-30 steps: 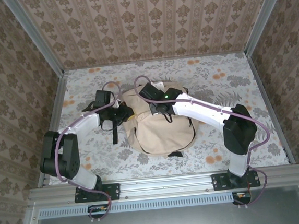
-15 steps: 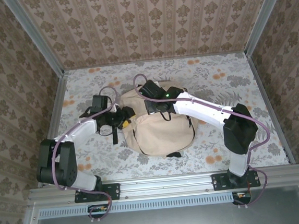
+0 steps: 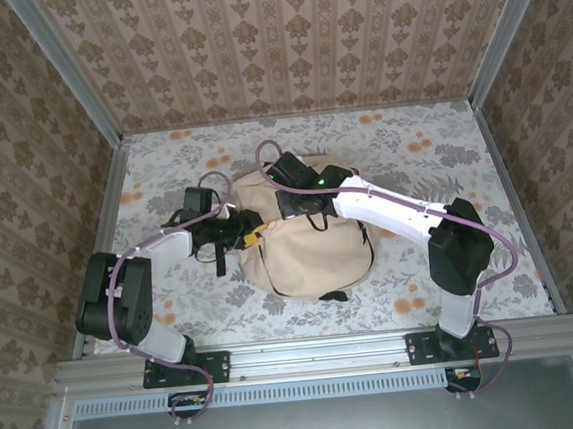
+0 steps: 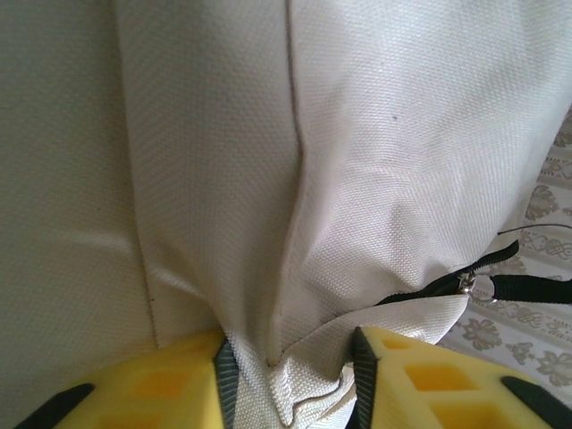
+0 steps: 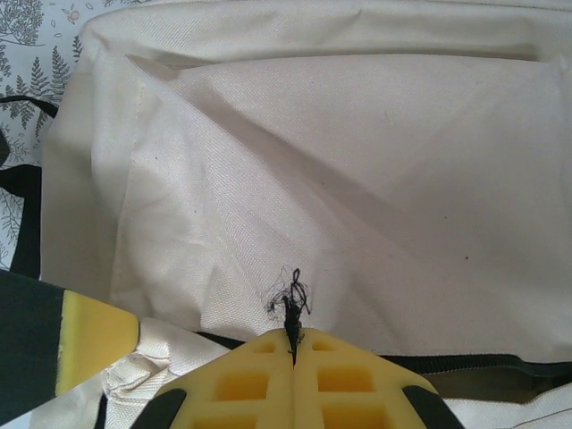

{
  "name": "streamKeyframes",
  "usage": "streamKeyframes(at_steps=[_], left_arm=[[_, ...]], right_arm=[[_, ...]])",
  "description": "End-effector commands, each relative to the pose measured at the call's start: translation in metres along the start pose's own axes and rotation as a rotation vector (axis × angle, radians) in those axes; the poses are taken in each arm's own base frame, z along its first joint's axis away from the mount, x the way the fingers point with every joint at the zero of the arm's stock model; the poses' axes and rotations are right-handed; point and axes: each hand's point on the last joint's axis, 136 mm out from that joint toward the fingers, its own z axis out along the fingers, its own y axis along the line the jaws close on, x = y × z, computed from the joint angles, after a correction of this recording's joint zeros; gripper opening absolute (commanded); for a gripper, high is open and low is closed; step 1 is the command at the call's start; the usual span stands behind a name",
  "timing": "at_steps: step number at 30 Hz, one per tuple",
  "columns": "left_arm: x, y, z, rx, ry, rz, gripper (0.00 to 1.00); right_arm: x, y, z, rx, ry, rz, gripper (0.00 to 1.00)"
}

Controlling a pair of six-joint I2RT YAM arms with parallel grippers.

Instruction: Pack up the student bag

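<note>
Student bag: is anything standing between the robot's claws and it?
Nothing visible. The left claw is closing on a fold of the student bag, and the right claw is closed on a frayed black cord by the bag's zipper.

The L arm (image 3: pixel 159 251) is folded at the elbow, forearm stretched rightward & low. A fold of the student bag (image 4: pixel 402 179) is between the closing fingers of the left gripper (image 4: pixel 286 365). The R arm (image 3: pixel 387 211) is reached leftward, wrist angled down. A black zipper pull (image 5: pixel 290 297) is clamped by the right gripper (image 5: pixel 293 344), pads pressed flush.
</note>
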Motion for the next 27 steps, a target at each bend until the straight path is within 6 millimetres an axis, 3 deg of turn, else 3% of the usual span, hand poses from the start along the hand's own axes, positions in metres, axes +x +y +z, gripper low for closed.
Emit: streamKeyframes(at_steps=[1, 4, 8, 17, 27], left_arm=[[-0.007, -0.025, 0.001, 0.075, -0.005, 0.064, 0.32], [-0.007, -0.026, 0.000, 0.069, -0.010, 0.068, 0.18], [-0.007, -0.019, -0.006, 0.023, -0.029, 0.071, 0.00], [-0.001, 0.010, -0.028, -0.114, -0.058, 0.084, 0.00], [-0.005, 0.023, -0.036, -0.144, -0.077, 0.054, 0.00]], right_arm=[[0.001, -0.001, -0.003, -0.015, -0.001, 0.011, 0.00], [0.000, -0.003, -0.005, -0.001, -0.006, 0.010, 0.00], [-0.002, -0.022, -0.011, 0.093, -0.032, 0.006, 0.00], [-0.002, -0.084, -0.035, 0.370, -0.073, 0.027, 0.00], [0.012, -0.124, -0.030, 0.492, -0.043, 0.075, 0.00]])
